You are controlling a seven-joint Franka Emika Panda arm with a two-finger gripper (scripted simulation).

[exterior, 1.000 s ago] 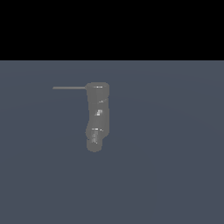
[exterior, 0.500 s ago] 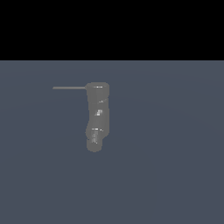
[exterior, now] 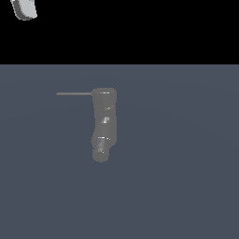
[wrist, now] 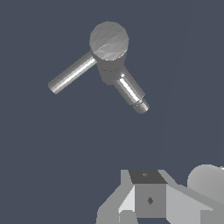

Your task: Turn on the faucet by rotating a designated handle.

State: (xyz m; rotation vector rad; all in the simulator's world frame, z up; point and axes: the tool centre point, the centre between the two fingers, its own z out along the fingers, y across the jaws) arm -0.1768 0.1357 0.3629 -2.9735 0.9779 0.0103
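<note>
- The exterior view shows the faucet (exterior: 103, 123) upright, its handle (exterior: 73, 94) pointing to that view's left.
- The wrist view looks down on it; whether the gripper (wrist: 146, 199) is spread or closed, I cannot tell.

Bare simulated scene, flat gray-blue floor (exterior: 186, 186), black backdrop (exterior: 140, 28)

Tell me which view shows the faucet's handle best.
The wrist view: the handle appears thick and shaded, projecting clear of the faucet top. The exterior view shows the handle only as a thin faint line leaving the body toward that view's left.
</note>
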